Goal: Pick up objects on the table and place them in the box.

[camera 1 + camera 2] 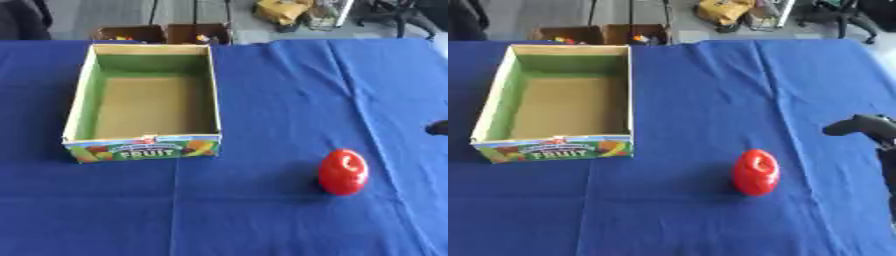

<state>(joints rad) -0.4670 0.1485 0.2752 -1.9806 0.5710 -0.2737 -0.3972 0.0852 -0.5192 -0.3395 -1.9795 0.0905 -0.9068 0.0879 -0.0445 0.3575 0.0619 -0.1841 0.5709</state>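
A shiny red fruit (755, 171) lies on the blue tablecloth (693, 100), right of centre and toward the front. An open cardboard box (82, 100) with green inner walls and "FRUIT" printed on its front stands at the left; I see nothing inside it. My right hand (866, 127) comes in from the right edge, black, a little beyond and to the right of the red fruit and apart from it. Only part of that hand shows. The left hand appears in neither view.
Beyond the table's far edge stand two brown cartons (166, 33) with small coloured things in them. Creases run down the cloth on the right side. A yellow bag (282, 10) and chair legs are on the floor further back.
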